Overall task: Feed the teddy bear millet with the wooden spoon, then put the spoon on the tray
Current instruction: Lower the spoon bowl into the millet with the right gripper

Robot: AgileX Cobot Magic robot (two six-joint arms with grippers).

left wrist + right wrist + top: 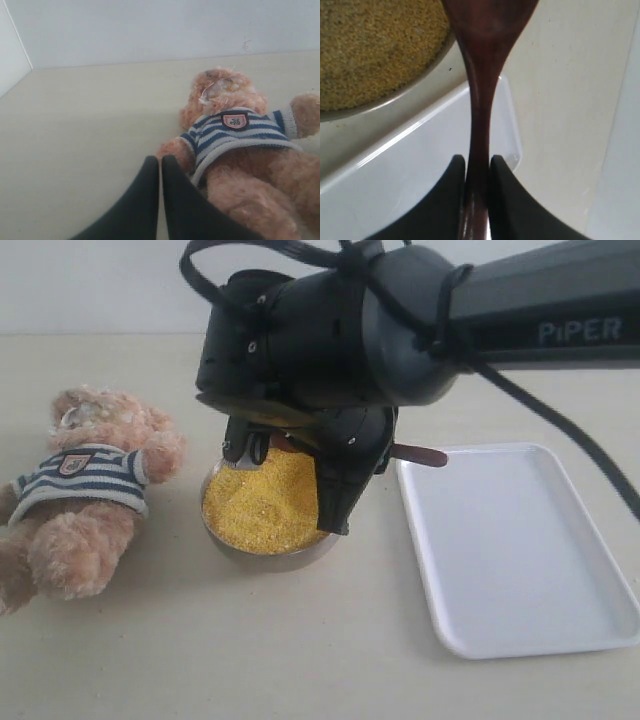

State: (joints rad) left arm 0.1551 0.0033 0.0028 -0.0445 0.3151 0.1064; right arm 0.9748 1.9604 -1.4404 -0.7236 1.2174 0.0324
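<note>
Right gripper (477, 162) was clamped on the slim handle of the wooden spoon (480, 100), pinching it near the tail end, probably so the oval bowl stuck out far enough to dip and reach. In the exterior view the right arm reached across the middle and hung over the millet (265, 505), which filled the metal bowl (270, 552). The handle tip poked out toward the tray (520, 550). Could not tell whether any grain sat on the spoon, since its bowl was cut off or hidden.

Teddy bear (85, 500) lay on its back on the surface (300, 660), left of the metal bowl, face up, which suits feeding. Left gripper (160, 165) had its fingers together with nothing between them; contact with the bear's arm unclear. Likely parked, idle.

Tray was bare, just right of the metal bowl. Judged step: scooping or about to carry; feeding not yet done.
</note>
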